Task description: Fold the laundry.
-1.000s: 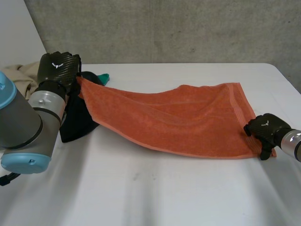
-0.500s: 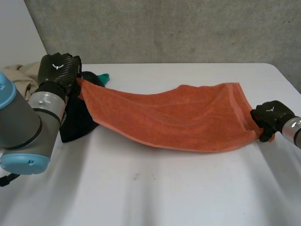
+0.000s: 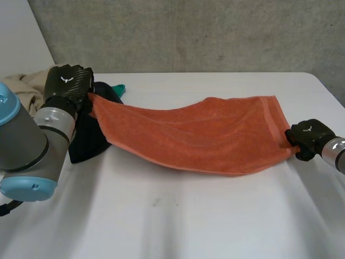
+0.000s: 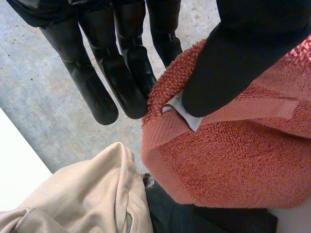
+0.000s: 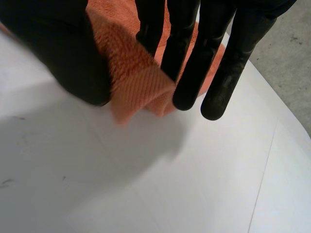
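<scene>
Towel (image 3: 205,132) corners in left hand (image 3: 67,81), right hand (image 3: 307,135)

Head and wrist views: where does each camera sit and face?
Head view: behind, between the arms, looking down on the table; left hand and right hand hold the orange towel.
Left wrist view: along its palm; its own hand pinches a towel corner beside a beige garment.
Right wrist view: along its palm toward the table; its own hand pinches another corner.
All three share the towel.
</scene>
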